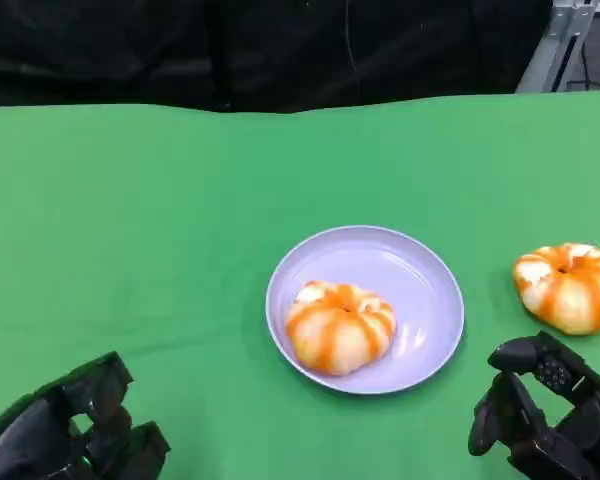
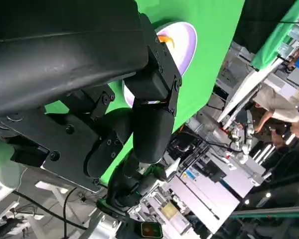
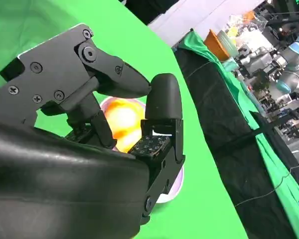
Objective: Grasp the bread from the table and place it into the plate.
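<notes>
A round orange-and-white bread [image 1: 340, 326] lies in the lavender plate [image 1: 430, 290] at the table's middle. A second, similar bread [image 1: 570, 286] sits on the green cloth to the plate's right. My right hand [image 1: 545, 415] hovers near the front edge, just below that second bread, holding nothing with its fingers nearly closed. My left hand [image 1: 75, 430] hovers at the front left, far from the plate, and holds nothing. In the right wrist view the bread [image 3: 120, 119] on the plate [image 3: 172, 186] shows past my fingers [image 3: 159, 124]. The left wrist view shows the plate [image 2: 187, 42] beyond my left hand [image 2: 139, 114].
Green cloth [image 1: 130, 230] covers the whole table, with a black backdrop behind it. A metal stand [image 1: 560, 45] is at the far right corner. A person [image 2: 276, 112] and lab equipment appear beside the table in the left wrist view.
</notes>
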Tool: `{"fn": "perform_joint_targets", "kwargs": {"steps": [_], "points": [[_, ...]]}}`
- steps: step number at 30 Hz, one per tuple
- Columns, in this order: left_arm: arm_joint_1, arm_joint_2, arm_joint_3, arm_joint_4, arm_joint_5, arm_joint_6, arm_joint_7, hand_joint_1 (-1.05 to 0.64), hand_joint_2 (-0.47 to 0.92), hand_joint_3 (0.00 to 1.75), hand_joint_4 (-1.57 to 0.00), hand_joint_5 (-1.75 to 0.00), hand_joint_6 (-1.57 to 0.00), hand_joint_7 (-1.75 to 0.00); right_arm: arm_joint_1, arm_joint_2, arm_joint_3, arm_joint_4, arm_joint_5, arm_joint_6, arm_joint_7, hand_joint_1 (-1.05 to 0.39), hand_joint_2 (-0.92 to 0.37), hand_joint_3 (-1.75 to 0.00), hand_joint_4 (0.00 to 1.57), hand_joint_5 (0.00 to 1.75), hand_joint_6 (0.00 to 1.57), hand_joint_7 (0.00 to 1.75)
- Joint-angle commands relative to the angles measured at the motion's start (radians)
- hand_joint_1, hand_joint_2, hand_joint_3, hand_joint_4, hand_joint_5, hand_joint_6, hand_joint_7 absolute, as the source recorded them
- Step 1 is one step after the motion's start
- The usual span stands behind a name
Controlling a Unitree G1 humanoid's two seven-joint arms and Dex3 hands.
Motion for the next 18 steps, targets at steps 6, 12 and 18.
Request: {"fn": "perform_joint_targets", "kwargs": {"steps": [6,12,18], "points": [[0.005,0.014,-0.005,-0.004,0.015,-0.013,-0.012,-0.10,0.56,1.35,-0.98,-1.75,-0.82,-1.75,0.015,-0.012,0.002,-0.031,0.001,0.007,-0.012,-0.15,-0.54,-1.11,0.85,1.75,0.83,1.42],[0.006,0.013,-0.010,-0.016,0.016,-0.011,0.005,-0.10,0.56,1.36,-0.98,-1.75,-0.83,-1.75,0.013,-0.015,-0.005,-0.021,0.009,-0.005,0.005,-0.15,-0.54,-1.11,0.84,1.75,0.82,1.43],[0.006,0.012,-0.013,-0.017,0.025,-0.017,0.007,-0.10,0.56,1.35,-0.99,-1.75,-0.83,-1.75,0.009,-0.013,-0.009,-0.015,0.002,-0.007,0.002,-0.15,-0.54,-1.10,0.84,1.75,0.83,1.43]]}}
